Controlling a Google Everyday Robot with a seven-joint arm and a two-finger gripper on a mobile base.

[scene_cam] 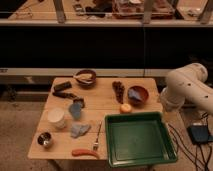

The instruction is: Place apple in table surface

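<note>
Pale wooden planks are filling the middle of the frame, the table surface (107,100) carrying the clutter, and the big green tray (137,116) is sitting at its lower right corner. Over at the right edge the robot's white arm (187,90) is hanging beside the table, well apart from the fruit. The reddish-brown bowl (137,95) is sitting just above the tray, and the apple (125,108) is lying on bare wood between that bowl and the tray's top rim, touching no part of the robot. So the placing is looking as good as done; I'm judging the next move is only asking the arm to keep clear without nudging the fruit. The gripper isn't showing, hidden somewhere past that arm at the right, so I cannot tell whether it's spread or pressed together.
</note>
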